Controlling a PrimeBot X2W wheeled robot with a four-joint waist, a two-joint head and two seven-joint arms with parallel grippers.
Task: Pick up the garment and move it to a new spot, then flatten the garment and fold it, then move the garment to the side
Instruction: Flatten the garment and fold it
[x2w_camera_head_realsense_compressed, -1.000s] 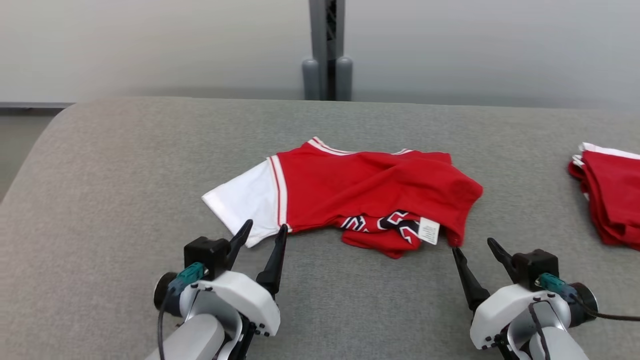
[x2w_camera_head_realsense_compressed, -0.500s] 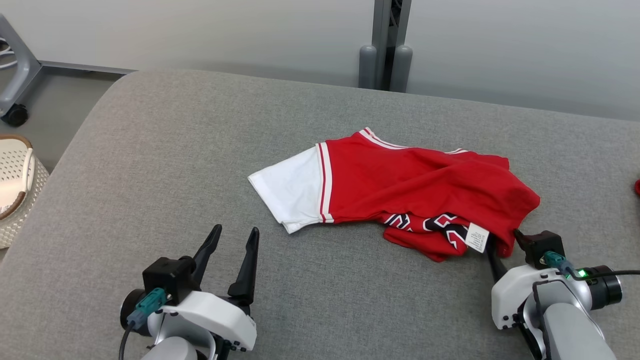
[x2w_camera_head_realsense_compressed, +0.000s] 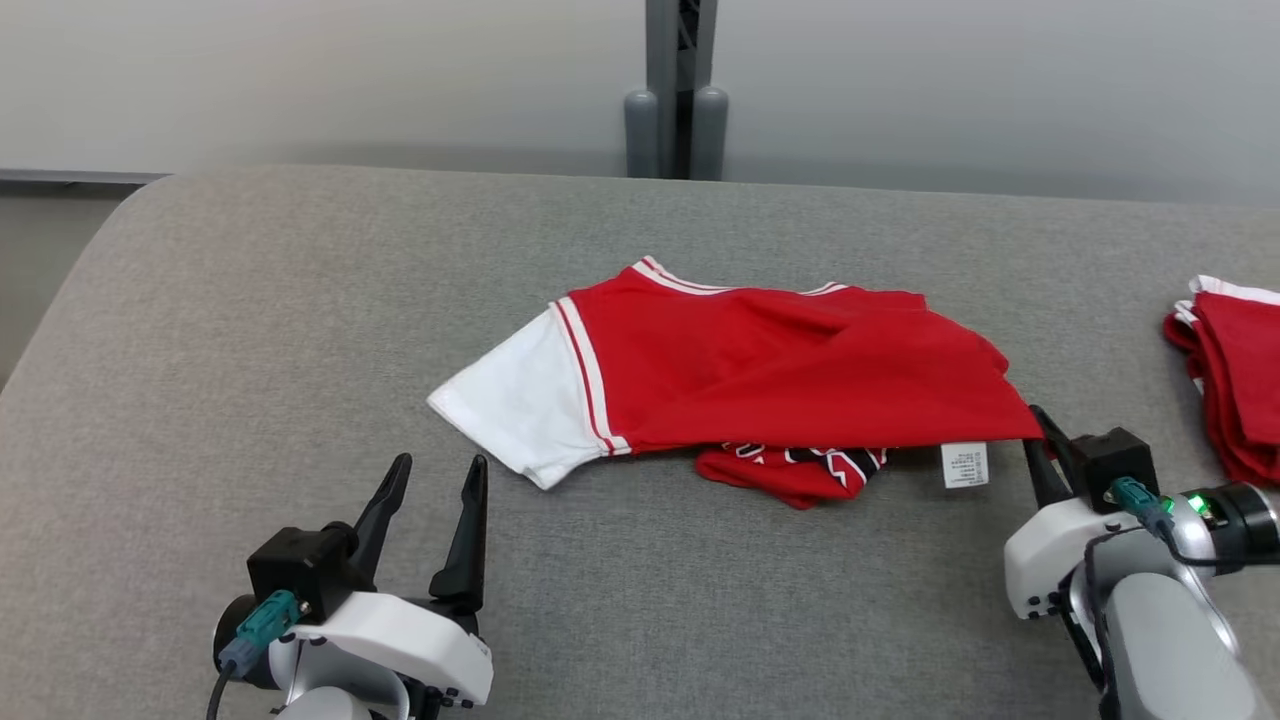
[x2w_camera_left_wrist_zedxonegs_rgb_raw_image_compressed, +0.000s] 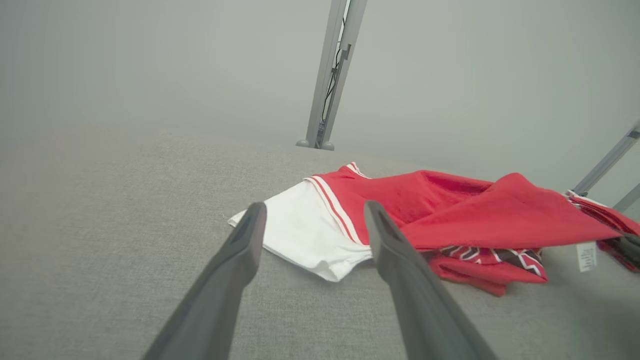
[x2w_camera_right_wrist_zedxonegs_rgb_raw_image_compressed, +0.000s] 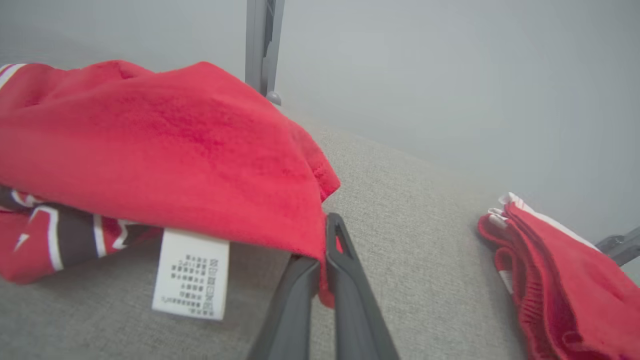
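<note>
From the head view, the garment (x2w_camera_head_realsense_compressed: 780, 370) lies mid-worktop (x2w_camera_head_realsense_compressed: 250, 350) with its long axis running left to right. Its white sleeve (x2w_camera_head_realsense_compressed: 510, 405) points toward your left side and its red hem corner ends at your right. Your right claw (x2w_camera_head_realsense_compressed: 1038, 432) has its fingers closed together on that right-hand corner, and the red cloth stretches taut from there back across the pile. A care label (x2w_camera_head_realsense_compressed: 965, 465) hangs just beside the grip. Your left claw (x2w_camera_head_realsense_compressed: 440, 465) stands wide open and holds nothing; it sits near the sleeve but clear of it, with the sleeve ahead and a little to its right. A separate red stack (x2w_camera_head_realsense_compressed: 1235, 370) sits at the far right edge, apart from the work. In the left wrist view, the open fingers frame the white sleeve, which rests flat on the grey surface beyond the tips, and the red body rises toward the lifted far corner. In the right wrist view, the two dark fingers pinch the hem edge between them, with the label dangling below the raised fold and the printed underside bunched beneath it. My reading is that the pick-up is under way on the right arm alone. If you want the cloth to travel without dragging, the sleeve end is the left arm's to take, being the nearer one.
</note>
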